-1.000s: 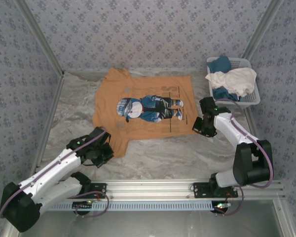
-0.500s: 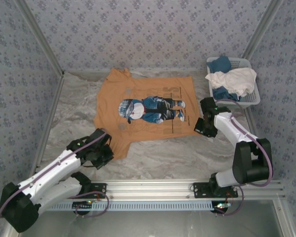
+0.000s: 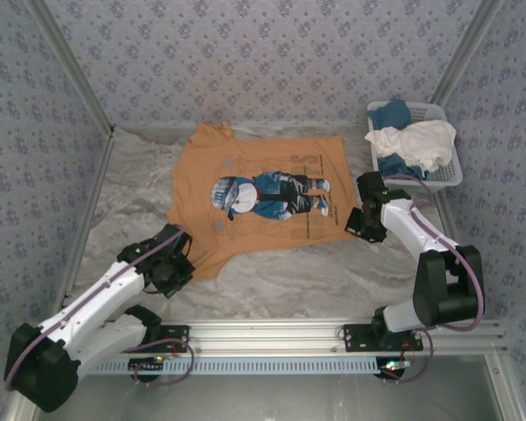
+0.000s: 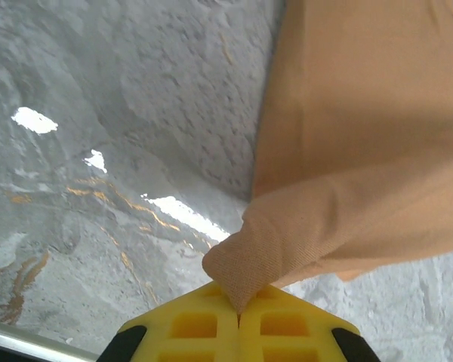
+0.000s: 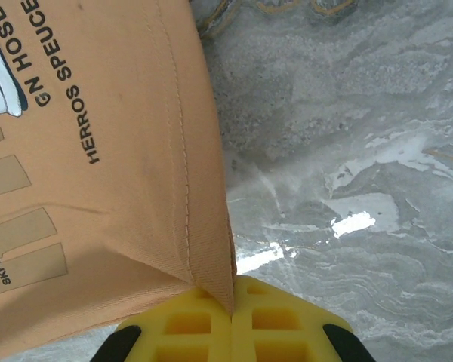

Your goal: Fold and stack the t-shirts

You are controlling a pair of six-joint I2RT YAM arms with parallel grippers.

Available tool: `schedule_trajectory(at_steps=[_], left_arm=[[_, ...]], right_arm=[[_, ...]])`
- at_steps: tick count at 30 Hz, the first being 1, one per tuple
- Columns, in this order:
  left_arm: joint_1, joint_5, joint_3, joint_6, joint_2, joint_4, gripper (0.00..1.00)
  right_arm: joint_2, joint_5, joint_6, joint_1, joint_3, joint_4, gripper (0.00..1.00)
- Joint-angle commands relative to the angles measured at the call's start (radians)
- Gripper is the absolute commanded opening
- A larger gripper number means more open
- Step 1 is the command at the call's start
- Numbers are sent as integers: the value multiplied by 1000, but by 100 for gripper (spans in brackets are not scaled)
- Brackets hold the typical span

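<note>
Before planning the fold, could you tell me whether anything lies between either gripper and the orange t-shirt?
Nothing visible: the left gripper and the right gripper are each shut on a corner of the orange t-shirt.

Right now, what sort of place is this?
Likely a robot test booth for laundry folding: blue-patterned walls box in a marble-look tabletop, two white robot arms sit on a metal rail, and a white plastic lattice basket holds crumpled shirts.

Your table (image 3: 280, 276) has a gray-white top like marble. Walls (image 3: 263, 53) with tiny bluish flowers, maybe wallpaper, stand at its far, left and right edges. A metal rail (image 3: 272, 331) runs along the near edge. Bright light spots (image 4: 35, 121) shine on the top.
</note>
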Motion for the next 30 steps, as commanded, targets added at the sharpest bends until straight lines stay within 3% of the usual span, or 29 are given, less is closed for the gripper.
schedule_trajectory(at_steps=[1, 9, 12, 16, 21, 25, 30], left_arm=[[60, -24, 24, -75, 58, -53, 0], [138, -81, 34, 111, 206, -2, 2], [122, -72, 67, 165, 229, -39, 29], [16, -111, 140, 267, 200, -124, 43], [-120, -57, 167, 407, 166, -77, 44], [-170, 10, 168, 494, 247, 26, 44], [-200, -19, 213, 574, 439, 88, 46]], right_arm=[[32, -23, -27, 3, 32, 8, 0], [38, -51, -12, 14, -38, 13, 0], [43, -67, -3, 13, -68, 17, 0], [35, -74, 13, 10, -76, -29, 14], [-58, -30, 38, 10, -81, -72, 37], [-107, -25, 59, 13, -69, -75, 39], [-113, -44, 61, 20, -64, -70, 40]])
